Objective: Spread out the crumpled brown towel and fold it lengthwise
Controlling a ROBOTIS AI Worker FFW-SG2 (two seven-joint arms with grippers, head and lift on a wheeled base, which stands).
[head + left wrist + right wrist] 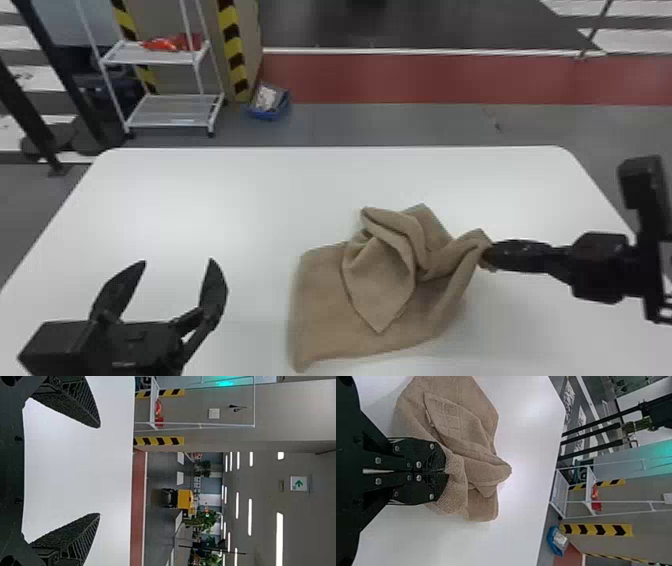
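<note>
Far to the left of the towel, past the back of the bench (200, 200), some black poles (75, 75) stood on the floor. Next came a white rack (150, 59), also behind the towel and off to its left. A red thing (172, 43) lay on its top shelf. The left gripper (178, 260) was to the left of the towel, well apart from it. Its two fingers (212, 295) were wide open, with nothing between them. A little blue box (270, 112) sat on the floor, behind the towel and a bit to its left. Then came the brown towel (320, 300) itself, on the bench. Its left part was spread out quite flat. The rest was all bunched up, with folds piled on top and one pointy corner that lay over the flat part, toward the near side. On the right, a fold ran up to the spot where the towel was pinched. The right gripper (489, 256) was there, touching the towel's right side. Its fingers were closed tight on a bit of the cloth.
</note>
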